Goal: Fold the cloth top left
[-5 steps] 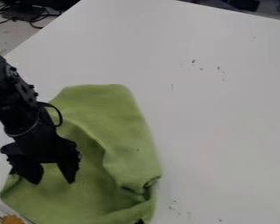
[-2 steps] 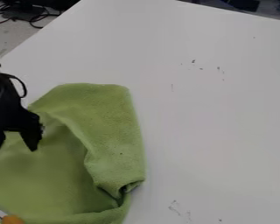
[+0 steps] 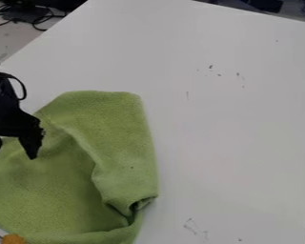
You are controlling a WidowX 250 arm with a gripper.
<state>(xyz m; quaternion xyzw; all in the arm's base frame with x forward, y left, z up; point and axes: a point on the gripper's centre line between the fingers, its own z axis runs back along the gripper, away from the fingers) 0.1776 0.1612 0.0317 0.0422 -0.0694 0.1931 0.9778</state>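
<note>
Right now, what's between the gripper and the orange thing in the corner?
The cloth: in the camera view, it fills most of the stretch from the gripper down to the orange thing.

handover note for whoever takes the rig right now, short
Gripper: open, fingers apart, at the left edge of the camera view, over the left part of the cloth; nothing held.
Cloth: green, on the left side of the white table, running out of view at left and bottom. Orange item at its lower left.
Done: a layer looks folded over along the top and right side, rumpled at lower right.
Left: top-left edge runs slanted; can't confirm that fold is finished. Probably check it, then regrasp there if needed.
</note>
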